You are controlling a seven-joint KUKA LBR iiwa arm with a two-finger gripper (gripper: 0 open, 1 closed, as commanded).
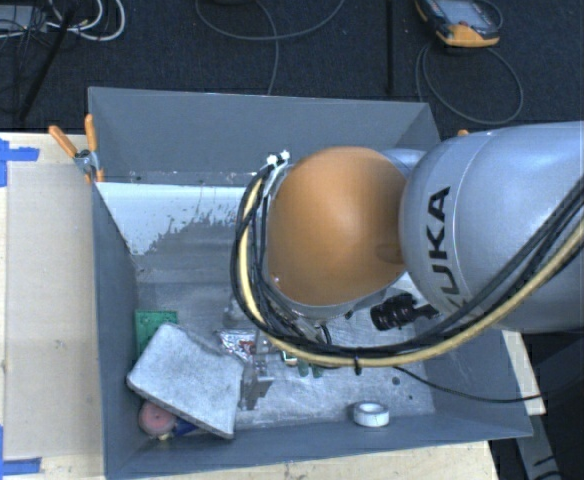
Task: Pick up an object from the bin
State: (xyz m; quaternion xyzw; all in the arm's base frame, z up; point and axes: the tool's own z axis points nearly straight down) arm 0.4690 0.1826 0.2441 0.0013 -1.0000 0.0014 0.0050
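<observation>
**Claw low at right edge of grey slab, near-left part of bin**

- Grey slab (177,378): flat, speckled, lies tilted in the bin's near-left corner area. Its right edge is just beside the claw (255,380); can't tell if they touch.
- Claw: down near the bin floor, pointing at the gap between the slab and a crumpled shiny wrapper (236,343) just to the far side of it. Can't tell whether it is released or clenched, and nothing is visibly held.
- Green piece (156,321): at the slab's far-left corner, partly tucked under it.
- Pink round thing (155,419): peeks out under the slab's near edge.
- White tape ring (371,414): flat on the floor, well to the right of the claw, near side.
- Bin (112,288): grey metal, floor scuffed.
- Orange cover (332,223) and looped cables (244,268) sit above the claw. The arm (502,228) comes in from the right.
</observation>
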